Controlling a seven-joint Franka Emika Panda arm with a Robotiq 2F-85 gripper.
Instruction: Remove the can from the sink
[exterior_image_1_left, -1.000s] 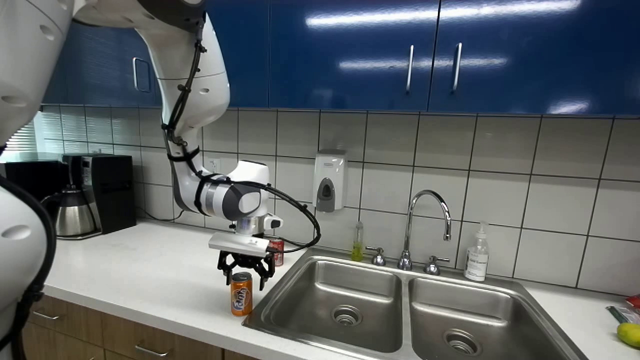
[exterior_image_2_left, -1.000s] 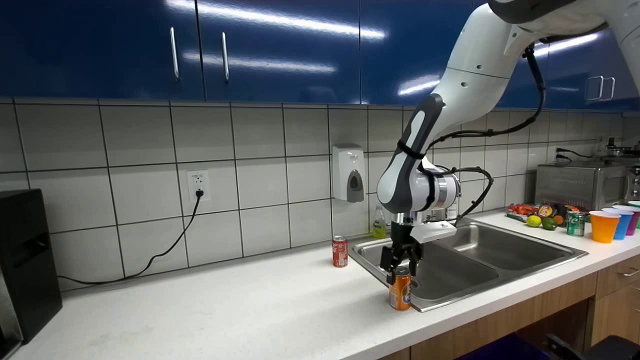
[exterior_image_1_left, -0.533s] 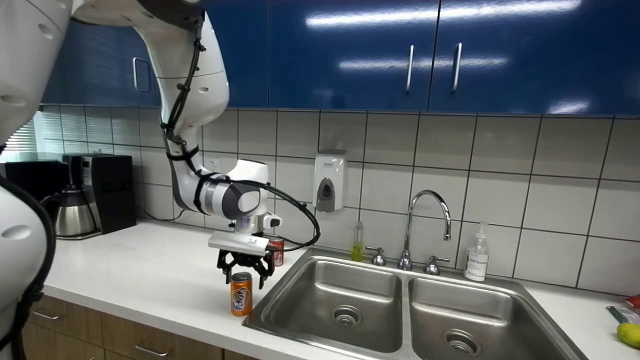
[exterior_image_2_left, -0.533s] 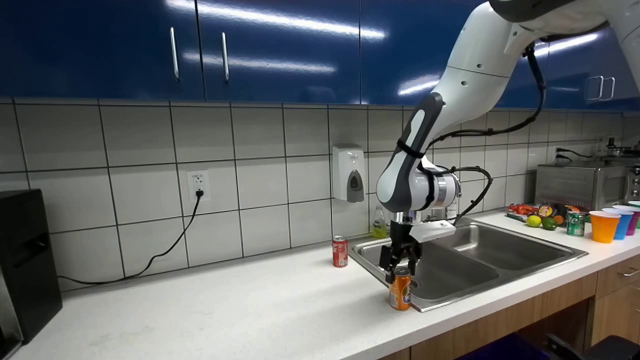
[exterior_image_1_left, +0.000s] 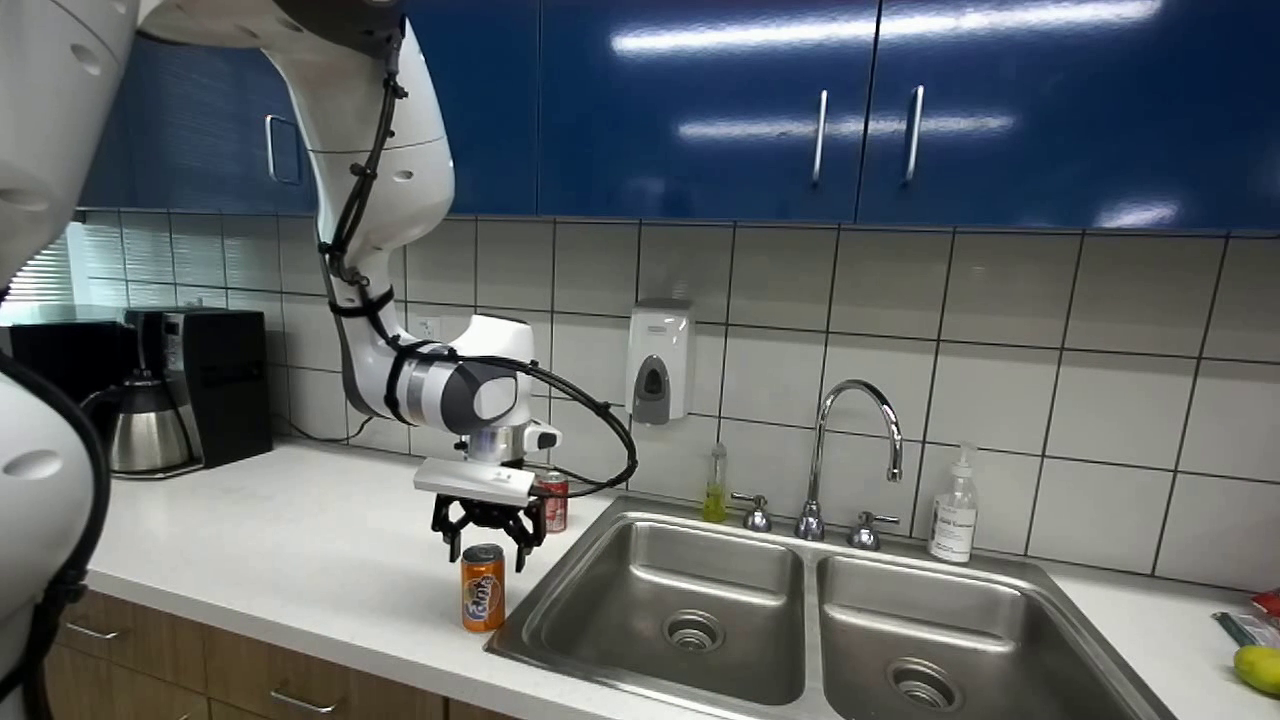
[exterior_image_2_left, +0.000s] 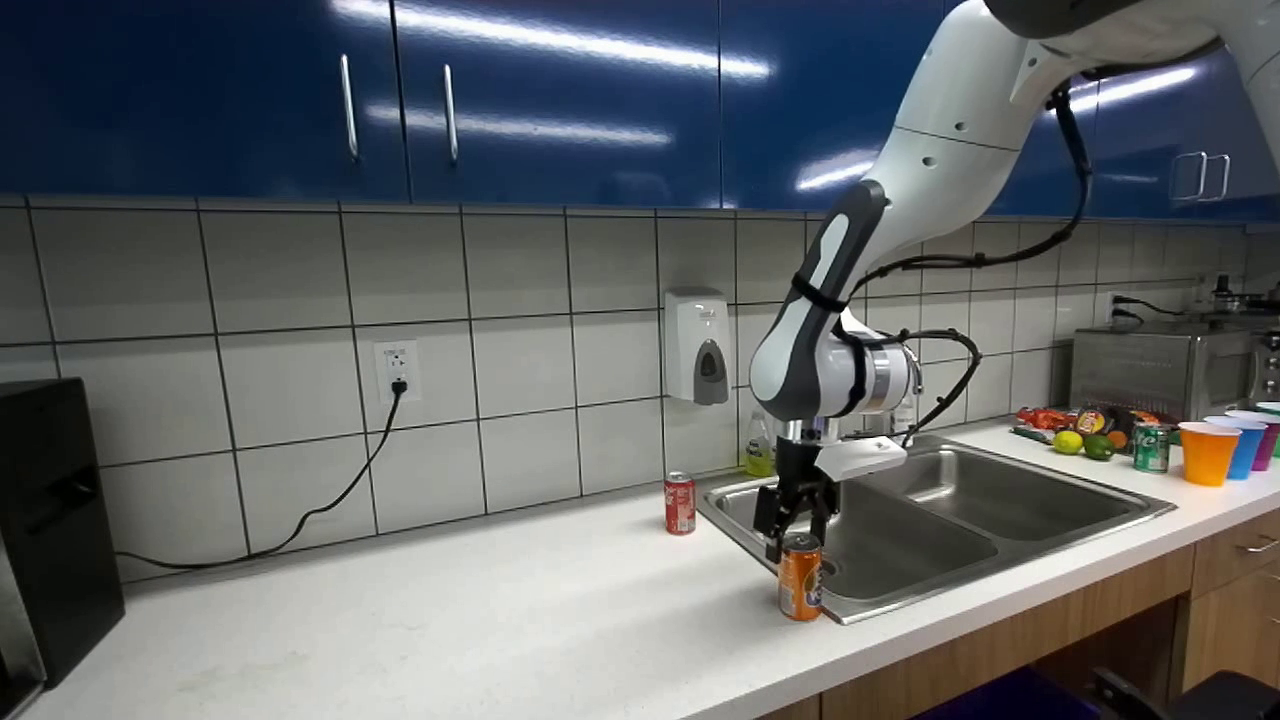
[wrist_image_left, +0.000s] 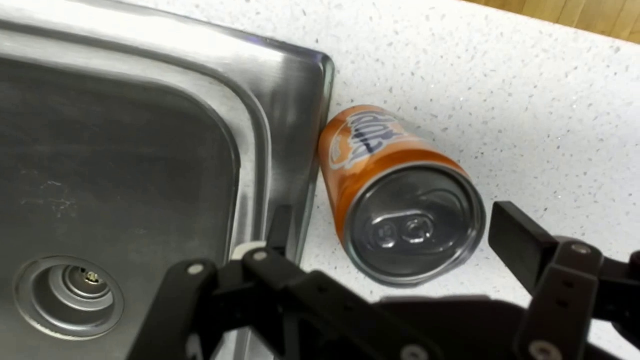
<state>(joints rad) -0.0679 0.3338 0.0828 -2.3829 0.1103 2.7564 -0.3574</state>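
The orange can (exterior_image_1_left: 483, 592) with a dark silvery top stands upright on the white counter, outside the sink, close against a corner of its rim; I cannot tell whether they touch. It also shows in an exterior view (exterior_image_2_left: 800, 585) and the wrist view (wrist_image_left: 357, 145). The steel double sink (exterior_image_1_left: 811, 625) lies beside it and shows in the wrist view (wrist_image_left: 295, 100). My gripper (exterior_image_1_left: 488, 558) is open and empty, fingers pointing down, just above and slightly behind the can top. In the wrist view the fingers (wrist_image_left: 392, 225) stand apart on either side of the can's top, not touching it.
A red can (exterior_image_2_left: 680, 503) stands on the counter behind the gripper. The faucet (exterior_image_1_left: 815, 450), a green soap bottle (exterior_image_1_left: 715, 485) and a pump bottle (exterior_image_1_left: 953, 515) stand along the sink's back. A black coffee maker (exterior_image_1_left: 225, 385), fruit (exterior_image_2_left: 1068, 441) and cups (exterior_image_2_left: 1207, 455) are farther off.
My gripper has risen slightly and shifted a little to the left in both exterior views, staying open. The orange can has not moved.
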